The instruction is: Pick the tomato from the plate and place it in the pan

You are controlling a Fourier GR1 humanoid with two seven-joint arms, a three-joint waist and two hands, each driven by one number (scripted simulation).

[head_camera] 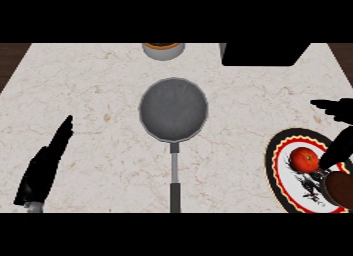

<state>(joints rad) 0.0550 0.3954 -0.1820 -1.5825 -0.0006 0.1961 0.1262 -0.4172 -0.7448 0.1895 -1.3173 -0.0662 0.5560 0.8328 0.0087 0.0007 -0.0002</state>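
While tomato [305, 159] sits on plate [276, 159] — right hand [343, 142] nears it; fingers straight.

Left hand [44, 167] low at the view's left, fingers straight and together, pointing up and slightly right, edge-on, holding nothing. Right hand [344, 132] at the right edge, spread: some fingers point left near the top, another reaches down-left, nothing gripped. Only the hands show clearly; the right wrist is cut by the frame edge.
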